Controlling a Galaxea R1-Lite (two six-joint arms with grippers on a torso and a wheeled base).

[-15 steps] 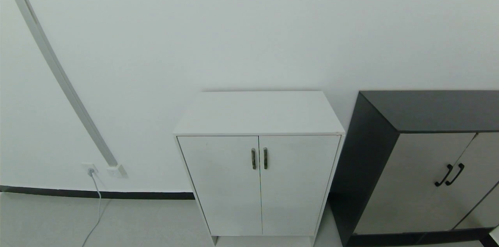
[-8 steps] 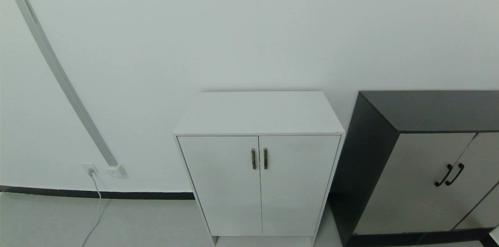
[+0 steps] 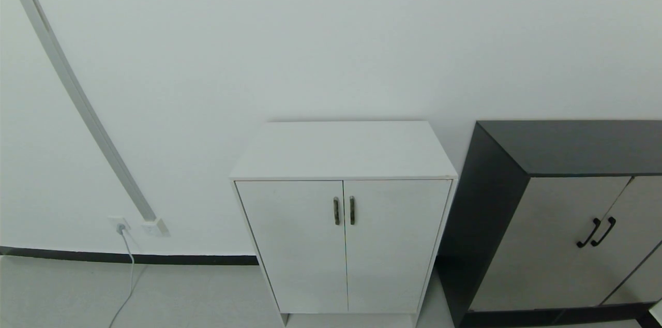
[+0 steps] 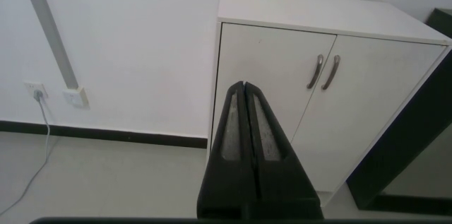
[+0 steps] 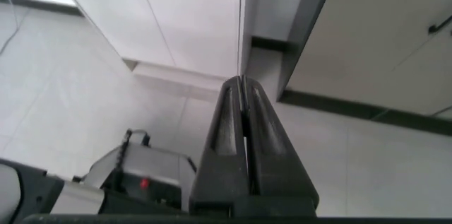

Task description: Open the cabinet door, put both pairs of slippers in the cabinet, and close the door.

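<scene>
A white two-door cabinet (image 3: 343, 224) stands against the wall, both doors closed, with two dark vertical handles (image 3: 344, 210) at the middle seam. In the left wrist view the cabinet (image 4: 339, 90) is ahead, and my left gripper (image 4: 244, 86) is shut with nothing in it, some way short of the left door. My right gripper (image 5: 243, 81) is shut and holds nothing. It hangs high over the floor, pointing toward the cabinet's bottom right corner (image 5: 244, 58).
A black cabinet (image 3: 558, 214) with grey doors and black handles stands just right of the white one. A wall socket with a cable (image 3: 121, 228) and a slanted cable duct (image 3: 77, 95) are on the left wall. Grey floor (image 3: 155, 292) lies open on the left.
</scene>
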